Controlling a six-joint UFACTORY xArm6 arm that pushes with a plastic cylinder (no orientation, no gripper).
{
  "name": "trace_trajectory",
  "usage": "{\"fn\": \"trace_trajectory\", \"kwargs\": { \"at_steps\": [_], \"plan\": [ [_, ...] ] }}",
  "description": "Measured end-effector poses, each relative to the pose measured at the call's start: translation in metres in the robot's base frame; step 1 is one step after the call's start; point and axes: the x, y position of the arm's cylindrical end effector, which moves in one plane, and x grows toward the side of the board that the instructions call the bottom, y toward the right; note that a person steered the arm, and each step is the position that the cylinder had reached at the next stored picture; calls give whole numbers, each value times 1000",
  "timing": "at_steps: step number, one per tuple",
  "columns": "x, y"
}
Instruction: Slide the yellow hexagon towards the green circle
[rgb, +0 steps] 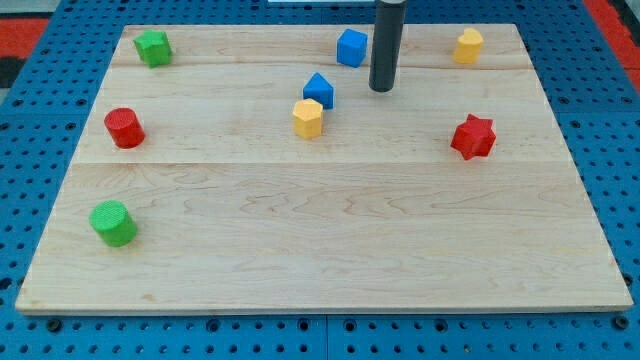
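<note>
The yellow hexagon (308, 118) lies a little above the board's middle, touching or almost touching a blue block (319, 90) just above and right of it. The green circle (114, 222) lies near the board's lower left. My tip (380, 90) rests on the board to the right of the blue block and up-right of the yellow hexagon, apart from both. The rod rises straight up out of the view's top.
A green star-like block (152, 46) lies at the top left, a red circle (124, 128) at the left, a blue cube (351, 47) at the top middle, a yellow block (467, 45) at the top right, a red star (473, 137) at the right. The wooden board (320, 250) lies on a blue pegboard.
</note>
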Motion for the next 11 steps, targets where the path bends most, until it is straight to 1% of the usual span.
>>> {"fn": "trace_trajectory", "kwargs": {
  "at_steps": [2, 4, 5, 7, 8, 9, 10, 11],
  "plan": [
    [1, -9],
    [38, -19],
    [41, -32],
    [49, -32],
    [52, -69],
    [65, -109],
    [94, -134],
    [91, -142]
  ]
}}
